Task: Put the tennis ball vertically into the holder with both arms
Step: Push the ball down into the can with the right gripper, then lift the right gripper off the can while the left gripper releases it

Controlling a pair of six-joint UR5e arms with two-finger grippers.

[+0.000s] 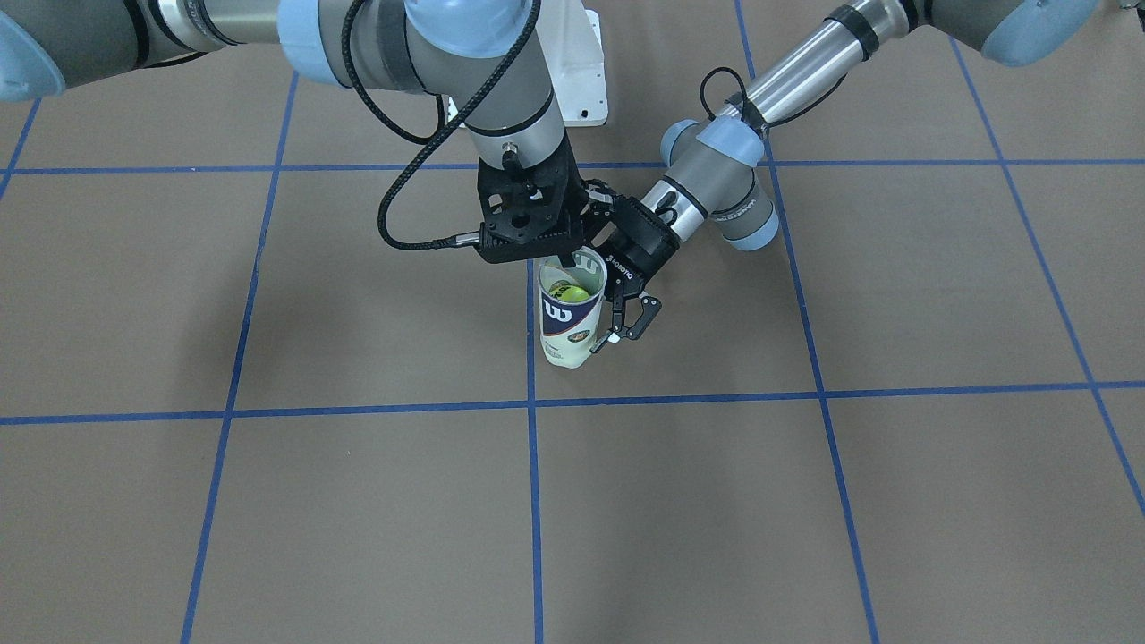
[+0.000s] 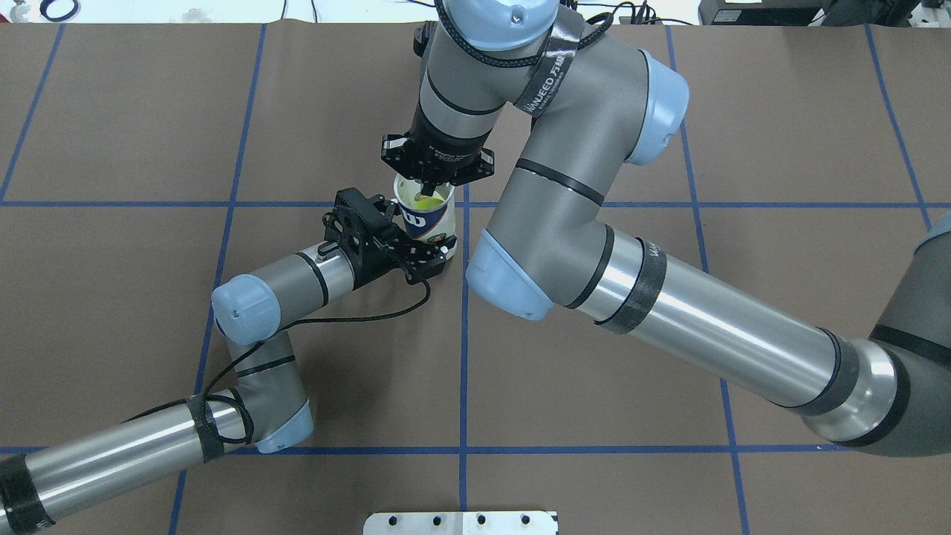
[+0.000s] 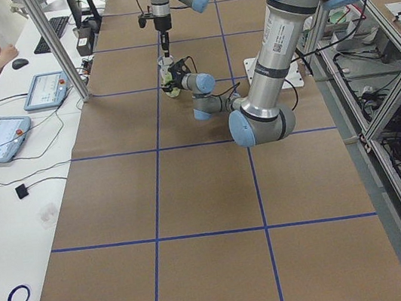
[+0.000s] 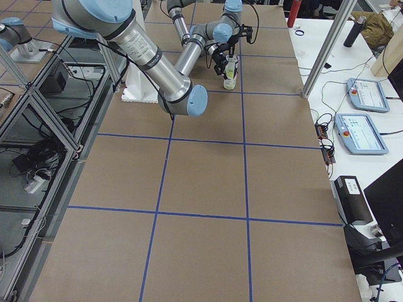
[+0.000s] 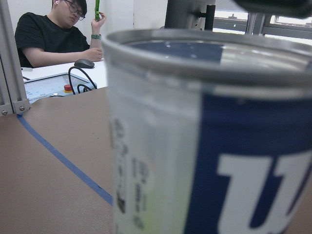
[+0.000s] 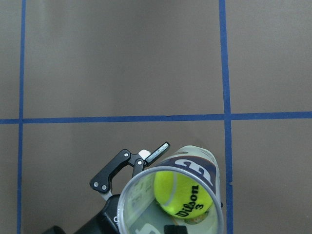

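The holder [image 1: 570,311] stands upright on the brown table [image 1: 268,501], well in from every edge, just beside a blue tape line [image 1: 533,483] that runs toward the operators' edge, and nearer the far edge than the robot's one. Its open mouth faces up, and its navy band with the white "W" shows toward the front-facing camera. A yellow-green tennis ball [image 6: 184,191] sits inside it, below the rim; the right wrist view shows black lettering and a "3" on the ball.

The left gripper [image 2: 420,253] is wide open around the holder's side, low on the wall, its fingers [image 6: 119,168] spread around the clear plastic; the left arm [image 2: 275,286] lies low over the table and reaches in from the robot's left.

The right gripper [image 2: 429,186] hangs straight above the holder's mouth, pointing down. Its fingers are shut, and nothing seems to be held between them.

A white metal base plate [image 1: 581,76] lies at the robot's edge. Past the far edge a person [image 5: 53,34] in a black shirt sits at a white desk [image 3: 4,162] with two tablets [image 3: 46,89].
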